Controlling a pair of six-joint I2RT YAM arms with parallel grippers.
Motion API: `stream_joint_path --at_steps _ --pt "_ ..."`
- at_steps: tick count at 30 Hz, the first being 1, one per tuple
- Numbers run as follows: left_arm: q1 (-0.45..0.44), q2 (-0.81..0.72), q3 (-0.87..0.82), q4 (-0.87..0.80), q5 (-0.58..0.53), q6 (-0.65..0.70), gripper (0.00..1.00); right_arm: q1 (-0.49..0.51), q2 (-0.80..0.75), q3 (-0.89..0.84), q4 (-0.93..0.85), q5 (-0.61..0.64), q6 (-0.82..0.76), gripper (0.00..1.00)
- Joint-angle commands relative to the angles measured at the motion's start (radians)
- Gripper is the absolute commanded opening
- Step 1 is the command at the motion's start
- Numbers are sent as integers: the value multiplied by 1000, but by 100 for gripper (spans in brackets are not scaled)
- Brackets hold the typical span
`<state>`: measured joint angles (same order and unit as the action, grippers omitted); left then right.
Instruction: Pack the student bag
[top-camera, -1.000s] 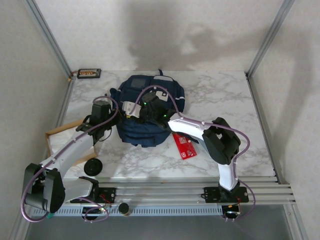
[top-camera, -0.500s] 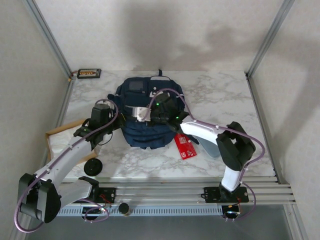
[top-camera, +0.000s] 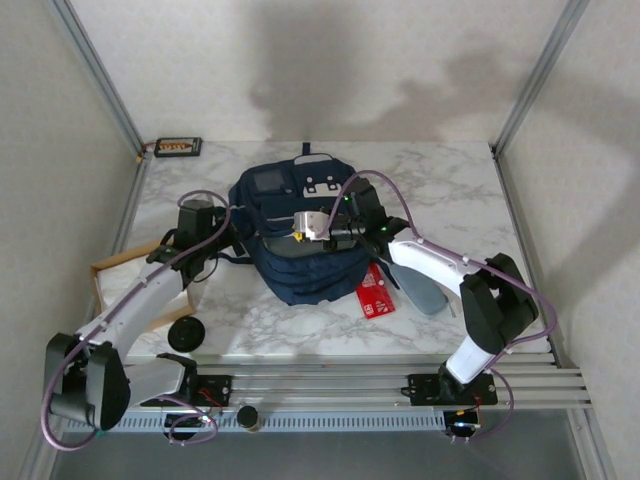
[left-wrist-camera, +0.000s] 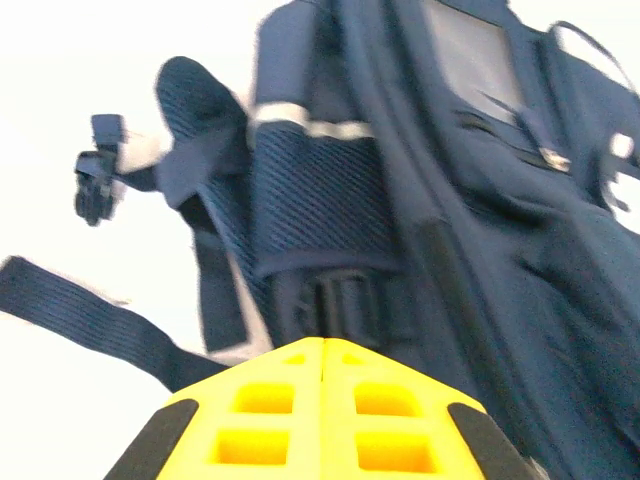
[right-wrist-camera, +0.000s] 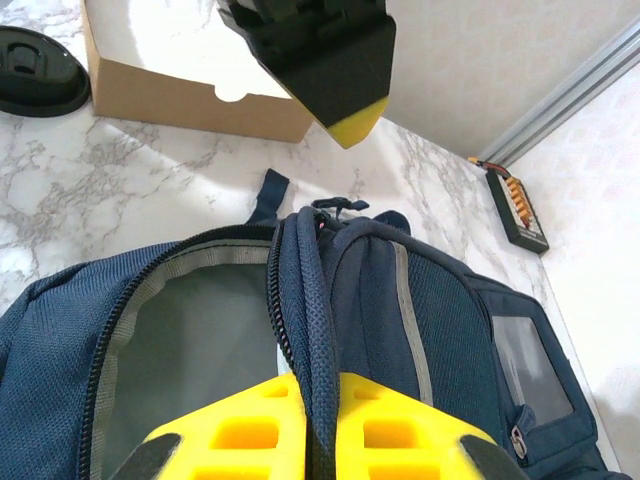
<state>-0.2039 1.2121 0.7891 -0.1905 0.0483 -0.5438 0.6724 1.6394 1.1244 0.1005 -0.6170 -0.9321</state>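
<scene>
The student bag (top-camera: 305, 260), navy blue, sits mid-table with its main compartment unzipped; the grey lining (right-wrist-camera: 190, 350) shows in the right wrist view. My right gripper (right-wrist-camera: 322, 400) is shut on the bag's zippered rim (right-wrist-camera: 312, 300), and from above this gripper (top-camera: 298, 232) sits over the bag's top. My left gripper (left-wrist-camera: 322, 342) is shut, with nothing visible between its yellow fingers. Its tips hang in the air short of a dark buckle (left-wrist-camera: 345, 300) on the bag's side (left-wrist-camera: 320, 200). From above, the left gripper (top-camera: 232, 240) is at the bag's left edge. Its tip (right-wrist-camera: 352, 128) hangs over the bag.
A red card (top-camera: 373, 292) and a grey-blue case (top-camera: 428, 292) lie right of the bag under the right arm. A cardboard box (top-camera: 118, 275) and a black disc (top-camera: 187, 333) are at the left edge. A small black tray (top-camera: 178, 147) sits at the far left corner.
The right gripper closed on the bag's rim and drew it rightward; the bag shifted and opened. The right elbow swung out right. The left gripper stayed shut at the bag's left side.
</scene>
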Motion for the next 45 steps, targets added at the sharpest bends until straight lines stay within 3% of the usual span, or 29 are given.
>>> stream_joint_path --at_steps 1,15,19,25,30,35,40,45 --pt "6 48 42 42 -66 -7 0 -10 -29 3 -1 -34 13 0" --pt "-11 -20 -28 35 91 31 2 12 -12 -30 126 -14 172 0" --pt "-53 -60 -64 16 111 68 22 12 -13 -24 122 -12 182 0" --pt "-100 -124 -133 52 110 76 43 9 -23 -4 100 -24 180 0" --pt "-111 -88 -121 108 83 150 48 4 -32 -3 106 -31 187 0" --pt "-129 -114 -182 276 135 224 61 -48 -49 22 56 -112 178 0" --pt "-141 -171 -239 464 198 352 62 -124 -49 81 -105 -198 111 0" --pt "-127 -189 -290 608 289 538 62 -205 -65 104 -123 -278 122 0"
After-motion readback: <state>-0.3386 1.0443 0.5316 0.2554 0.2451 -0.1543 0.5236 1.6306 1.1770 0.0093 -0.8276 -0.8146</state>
